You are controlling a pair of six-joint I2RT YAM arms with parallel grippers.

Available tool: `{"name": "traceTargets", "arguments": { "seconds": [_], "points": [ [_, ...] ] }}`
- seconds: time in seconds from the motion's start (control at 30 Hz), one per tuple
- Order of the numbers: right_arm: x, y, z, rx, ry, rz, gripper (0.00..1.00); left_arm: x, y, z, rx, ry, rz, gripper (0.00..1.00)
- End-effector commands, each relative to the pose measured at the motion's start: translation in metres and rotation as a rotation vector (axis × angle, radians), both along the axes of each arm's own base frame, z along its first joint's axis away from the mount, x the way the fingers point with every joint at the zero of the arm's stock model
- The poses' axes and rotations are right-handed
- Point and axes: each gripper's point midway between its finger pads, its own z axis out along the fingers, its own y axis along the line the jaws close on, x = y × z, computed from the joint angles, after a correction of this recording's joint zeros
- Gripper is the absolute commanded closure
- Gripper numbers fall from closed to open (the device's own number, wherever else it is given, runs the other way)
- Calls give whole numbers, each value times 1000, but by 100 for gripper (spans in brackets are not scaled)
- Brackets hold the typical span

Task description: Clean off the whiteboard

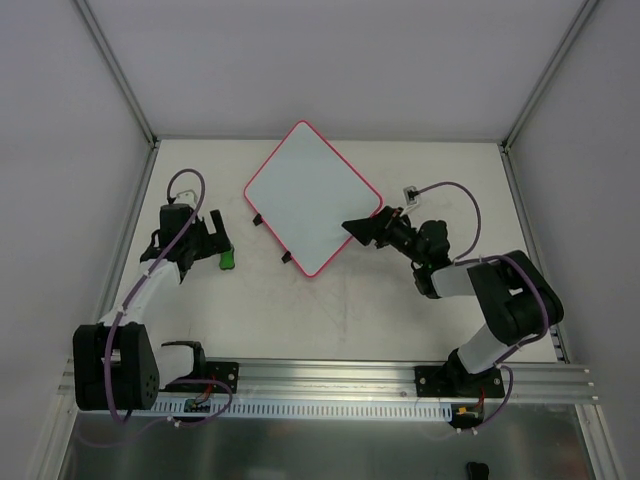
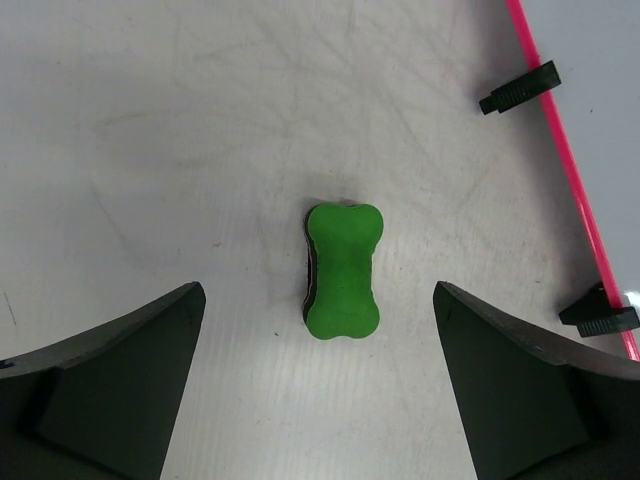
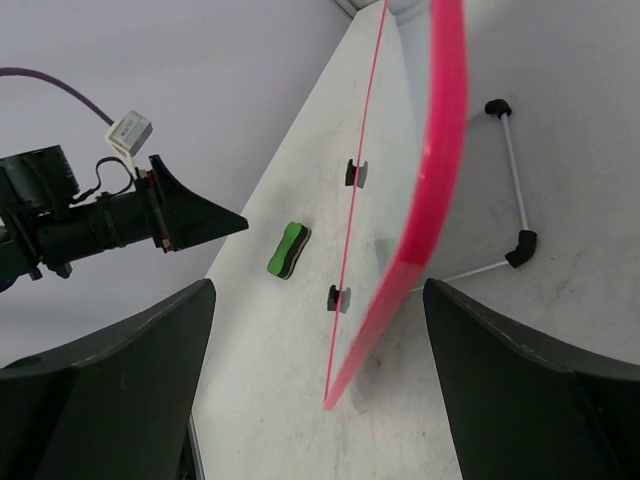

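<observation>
The whiteboard [image 1: 312, 195] stands tilted mid-table, propped on a stand, turned like a diamond, with a pink-red frame and a white face with no writing that I can see. The small green bone-shaped eraser [image 1: 227, 260] lies on the table left of it. In the left wrist view the eraser [image 2: 343, 270] sits between the spread fingers of my left gripper [image 2: 318, 295], touching neither. My left gripper [image 1: 212, 238] is open. My right gripper [image 1: 358, 228] is open and empty at the board's right edge. In the right wrist view the frame [image 3: 440, 170] runs between its fingers [image 3: 320, 290].
Two black clips [image 2: 520, 88] [image 2: 598, 315] sit on the board's lower-left edge, facing the eraser. Grey enclosure walls stand at the left, right and back of the white table [image 1: 380, 310]. An aluminium rail [image 1: 330, 375] holding both arm bases runs along the near edge.
</observation>
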Motion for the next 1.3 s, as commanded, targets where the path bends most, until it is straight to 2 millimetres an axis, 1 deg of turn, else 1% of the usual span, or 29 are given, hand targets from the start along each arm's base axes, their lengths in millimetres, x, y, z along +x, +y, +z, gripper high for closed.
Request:
{"name": "traceTargets", "arguments": {
  "seconds": [0.0,0.1,0.13,0.17,0.2,0.27,0.33,0.37,0.4,0.43,0.47,0.5,0.57,0.6,0.63,0.67,0.7,0.73,0.77,0.8,0.83,0.9,0.97,1.0,1.07,1.13,1.17,1.23,1.27],
  "points": [
    [1,-18,65,113,-250,-60,10,5,4,17,0,-102,40,1],
    [-4,-30,64,108,-248,-84,7,3,4,30,-12,-171,50,1],
    [-10,-34,74,120,-273,-88,6,2,3,33,-16,-190,51,1],
    [-15,-39,69,113,-263,-96,3,1,3,42,-18,-228,53,1],
    [-20,-43,71,116,-269,-102,2,-2,3,42,-18,-234,52,1],
    [-33,-54,75,127,-280,-121,1,-5,2,55,-28,-288,57,1],
    [-38,-65,72,124,-266,-143,1,-10,0,57,-39,-306,51,1],
    [-45,-69,79,130,-292,-148,1,-9,-2,68,-49,-355,49,1],
    [-49,-73,64,103,-251,-164,1,-11,-7,66,-67,-363,25,1],
    [-52,-76,60,92,-243,-172,1,-12,-12,70,-80,-386,1,1],
    [-60,-80,68,92,-274,-181,1,-12,-17,81,-96,-444,-26,1],
    [-61,-85,49,54,-217,-207,1,-15,-20,75,-107,-447,-41,1],
    [-67,-89,43,20,-202,-227,1,-17,-26,80,-125,-490,-70,1],
    [-66,-94,22,-30,-119,-252,1,-20,-26,81,-132,-507,-60,1],
    [-72,-99,36,-48,-190,-274,1,-21,-24,82,-131,-518,-50,1],
    [-74,-103,33,-79,-191,-289,1,-22,-21,82,-126,-523,-32,1],
    [-75,-111,10,-146,-105,-325,1,-24,-20,81,-123,-528,-23,1],
    [-78,-121,22,-181,-166,-369,1,-25,-19,80,-122,-529,-17,1],
    [-78,-128,27,-215,-169,-403,1,-25,-18,78,-120,-526,-14,1],
    [-79,-141,10,-287,-104,-454,1,-25,-21,75,-126,-516,-26,1],
    [-81,-150,26,-320,-165,-491,1,-25,-22,73,-127,-513,-38,1],
    [-85,-163,12,-407,-125,-534,1,-24,-22,65,-131,-488,-35,1],
    [-89,-172,8,-463,-122,-555,1,-23,-22,62,-131,-483,-34,1],
    [-87,-177,8,-464,-117,-588,1,-24,-25,57,-135,-483,-50,1],
    [-88,-178,5,-460,-107,-592,1,-23,-32,63,-152,-525,-96,1],
    [-85,-188,-4,-475,-84,-649,1,-25,-39,60,-170,-537,-129,1],
    [-85,-191,-8,-478,-77,-667,1,-24,-40,63,-170,-558,-137,1],
    [-85,-195,-17,-483,-69,-686,1,-25,-39,56,-162,-547,-136,1],
    [-85,-196,-18,-479,-69,-691,1,-24,-32,52,-146,-541,-98,1]
  ]
}}
